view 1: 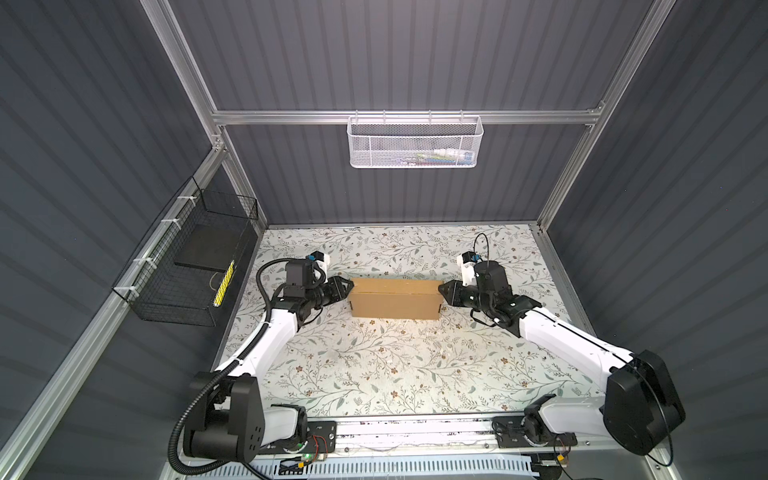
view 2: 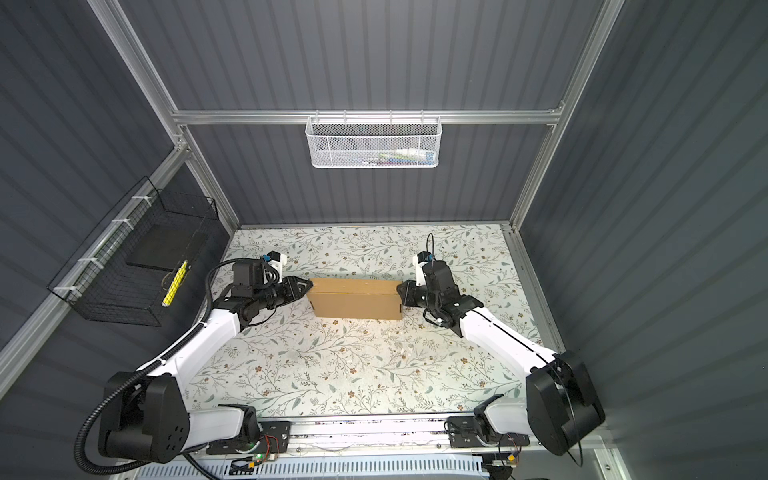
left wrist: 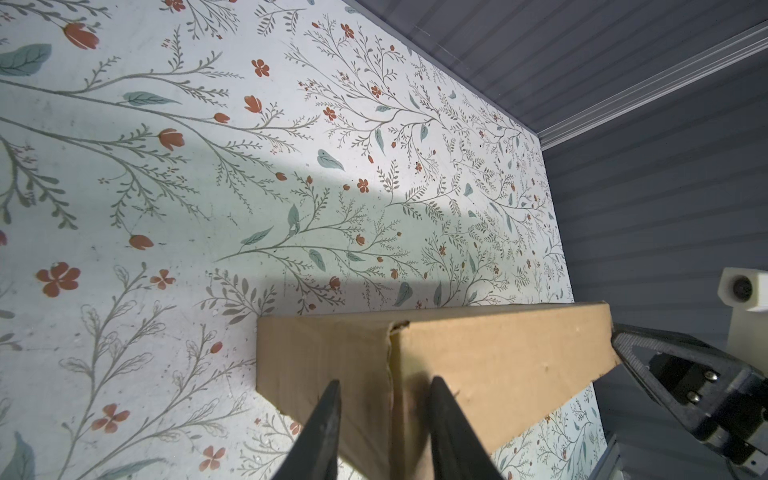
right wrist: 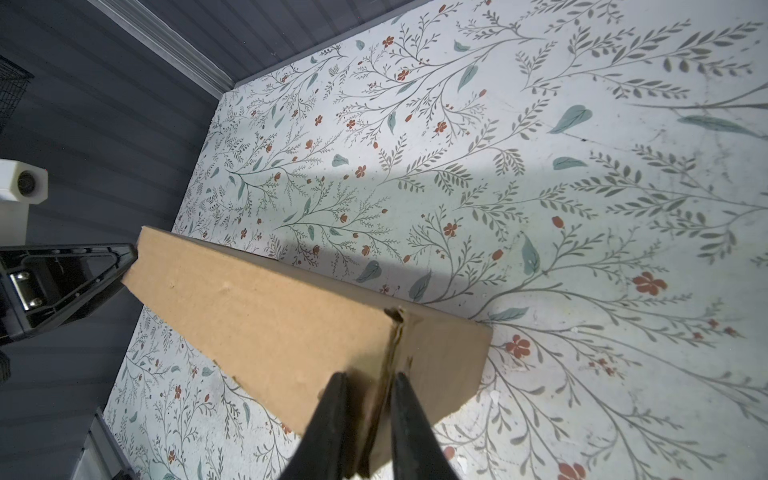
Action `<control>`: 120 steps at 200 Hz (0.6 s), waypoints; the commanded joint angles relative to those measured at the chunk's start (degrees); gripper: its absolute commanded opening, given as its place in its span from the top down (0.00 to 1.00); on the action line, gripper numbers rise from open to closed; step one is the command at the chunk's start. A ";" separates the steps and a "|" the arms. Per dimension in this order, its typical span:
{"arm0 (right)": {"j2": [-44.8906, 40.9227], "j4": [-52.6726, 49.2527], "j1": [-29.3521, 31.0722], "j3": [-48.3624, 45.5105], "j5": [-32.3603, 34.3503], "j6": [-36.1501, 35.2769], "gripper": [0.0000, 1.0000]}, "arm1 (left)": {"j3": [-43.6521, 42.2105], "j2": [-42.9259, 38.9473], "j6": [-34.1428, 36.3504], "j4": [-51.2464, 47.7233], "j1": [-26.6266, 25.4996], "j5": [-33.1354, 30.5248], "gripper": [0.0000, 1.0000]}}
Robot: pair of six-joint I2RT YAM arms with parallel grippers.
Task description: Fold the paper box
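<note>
Pinching the cardboard ridge at the right end of the box (right wrist: 270, 307), the right gripper (right wrist: 370, 376) held its jaws nearly together with the edge caught between them. The left gripper (left wrist: 385, 380) straddled the matching ridge at the other end with its jaws wider apart, one finger (left wrist: 324, 428) over each face. Whether they pressed the cardboard I could not tell. Both grippers lay roughly level and pointed inward at each other, their tips meeting the box's ends near its far upper edge in both top views. Behind them each wrist bent toward the middle. The white forearms ran back and outward to black joints near the table's (view 1: 374, 365) near corners, left arm on the left and right arm on the right. The box, folded into a closed block, lay crosswise between them over the middle of the table. Whether it rested there or hung just clear I could not tell.
</note>
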 commanded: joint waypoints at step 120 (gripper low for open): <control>-2.00 -7.84 0.20 -3.97 -0.64 -0.46 0.78 | -1.10 -2.51 0.38 -6.07 0.12 1.49 0.63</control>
